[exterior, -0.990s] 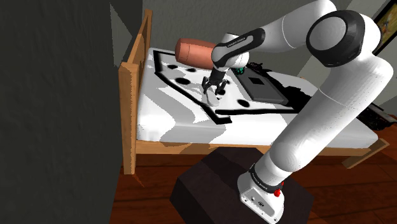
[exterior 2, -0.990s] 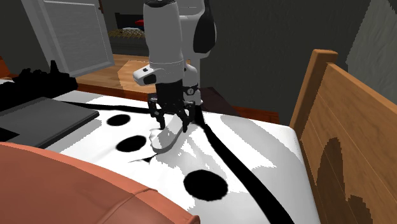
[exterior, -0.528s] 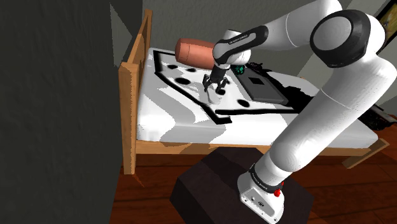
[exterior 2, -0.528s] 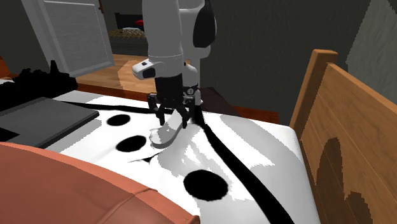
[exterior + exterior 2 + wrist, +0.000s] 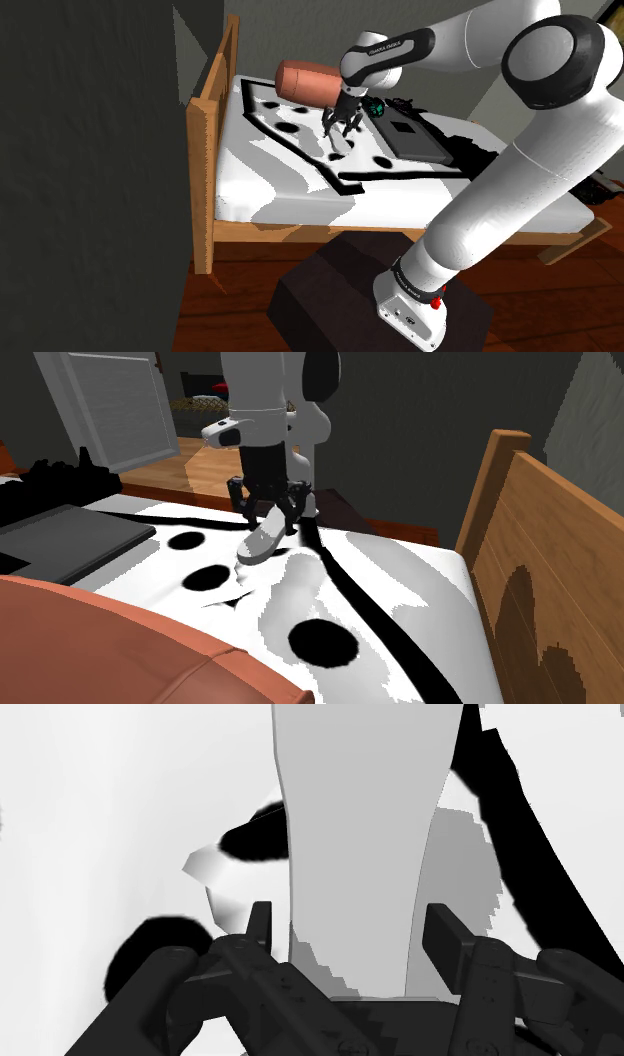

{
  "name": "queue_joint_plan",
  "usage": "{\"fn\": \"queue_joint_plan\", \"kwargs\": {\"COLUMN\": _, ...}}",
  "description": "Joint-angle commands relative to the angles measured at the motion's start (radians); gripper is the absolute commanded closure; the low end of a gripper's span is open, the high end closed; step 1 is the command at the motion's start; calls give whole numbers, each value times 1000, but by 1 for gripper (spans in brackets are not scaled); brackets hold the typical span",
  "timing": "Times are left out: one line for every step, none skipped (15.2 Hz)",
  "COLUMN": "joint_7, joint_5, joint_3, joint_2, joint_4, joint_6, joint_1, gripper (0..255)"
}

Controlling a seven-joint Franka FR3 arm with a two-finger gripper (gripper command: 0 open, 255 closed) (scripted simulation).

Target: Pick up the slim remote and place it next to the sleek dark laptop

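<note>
The fingers (image 5: 258, 922) are closed narrowly on the near end of the remote (image 5: 360, 834), 1 black finger on each long edge. The remote is a slim, pale grey slab that reaches straight out from them.

In the second exterior view the fingers (image 5: 290, 517) sit just left of the frame's middle, in its upper half. The remote (image 5: 262, 539) hangs from them at a tilt, its free end toward the lower left. It is clear of the bed (image 5: 510, 542), and a soft grey shadow lies on the cover (image 5: 420, 582) just below and to the right of it. 1 s ago the fingers were lower and the remote's free end lay on the cover. 0.5 s ago it was barely off. Now it is plainly higher.

In the shoulder view the fingers (image 5: 347, 122) are above the frame's middle, over the white cover (image 5: 290, 170) with its black spots and black border. They have gone up and a little to the right since 1 s ago. The remote (image 5: 338, 143) shows as a small pale piece under them. The dark grey laptop (image 5: 412, 138) lies shut on the bed, to the right of the fingers and near them. In the second exterior view the laptop (image 5: 65, 537) is at the left edge, well apart from the remote. The reddish pillow (image 5: 303, 82) has not moved.
</note>
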Motion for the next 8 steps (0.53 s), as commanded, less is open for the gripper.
{"fn": "queue_joint_plan", "kwargs": {"joint_7": 4, "joint_5": -3, "joint_3": 1, "joint_2": -11, "joint_4": 17, "joint_6": -28, "joint_1": 1, "gripper": 255}}
{"fn": "queue_joint_plan", "kwargs": {"joint_7": 5, "joint_5": -5, "joint_3": 1, "joint_2": -17, "joint_4": 25, "joint_6": -42, "joint_1": 1, "gripper": 255}}
{"fn": "queue_joint_plan", "kwargs": {"joint_7": 7, "joint_5": -6, "joint_3": 2, "joint_2": -23, "joint_4": 33, "joint_6": -55, "joint_1": 1, "gripper": 255}}
{"fn": "queue_joint_plan", "kwargs": {"joint_7": 8, "joint_5": -8, "joint_3": 2, "joint_2": -29, "joint_4": 40, "joint_6": -68, "joint_1": 1, "gripper": 255}}
{"fn": "queue_joint_plan", "kwargs": {"joint_7": 9, "joint_5": -9, "joint_3": 2, "joint_2": -34, "joint_4": 49, "joint_6": -82, "joint_1": 1, "gripper": 255}}
{"fn": "queue_joint_plan", "kwargs": {"joint_7": 10, "joint_5": -11, "joint_3": 3, "joint_2": -39, "joint_4": 57, "joint_6": -95, "joint_1": 1, "gripper": 255}}
{"fn": "queue_joint_plan", "kwargs": {"joint_7": 11, "joint_5": -12, "joint_3": 3, "joint_2": -44, "joint_4": 65, "joint_6": -108, "joint_1": 1, "gripper": 255}}
{"fn": "queue_joint_plan", "kwargs": {"joint_7": 12, "joint_5": -13, "joint_3": 3, "joint_2": -49, "joint_4": 74, "joint_6": -122, "joint_1": 1, "gripper": 255}}
